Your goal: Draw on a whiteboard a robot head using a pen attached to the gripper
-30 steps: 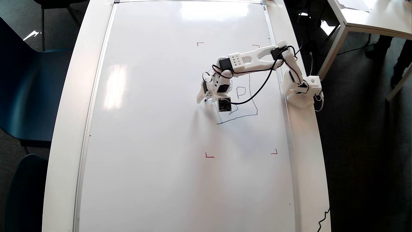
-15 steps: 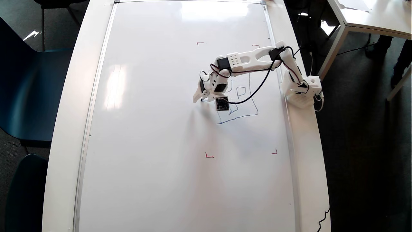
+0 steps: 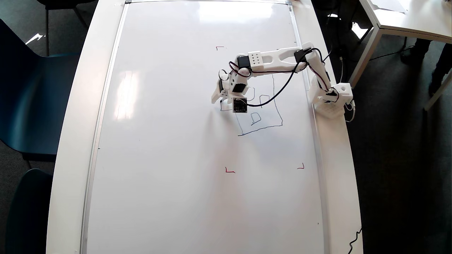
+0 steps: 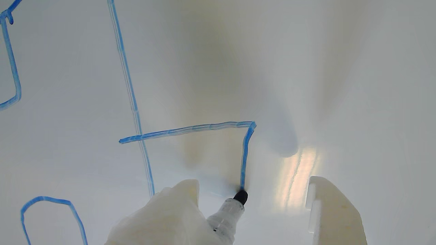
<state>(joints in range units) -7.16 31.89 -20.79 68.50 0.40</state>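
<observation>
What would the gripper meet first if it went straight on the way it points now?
The whiteboard itself, most likely. The gripper points down at it, and the pen tip already seems to touch the surface at the end of the blue line. Nothing else lies ahead.

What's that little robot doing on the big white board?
It's drawing! A small white arm holds a pen next to its gripper and presses the dark tip on the whiteboard. It has already made a blue robot head, a tilted box with small shapes inside. Right now the pen is drawing a little side piece sticking out from the box's left edge in the overhead view.
</observation>
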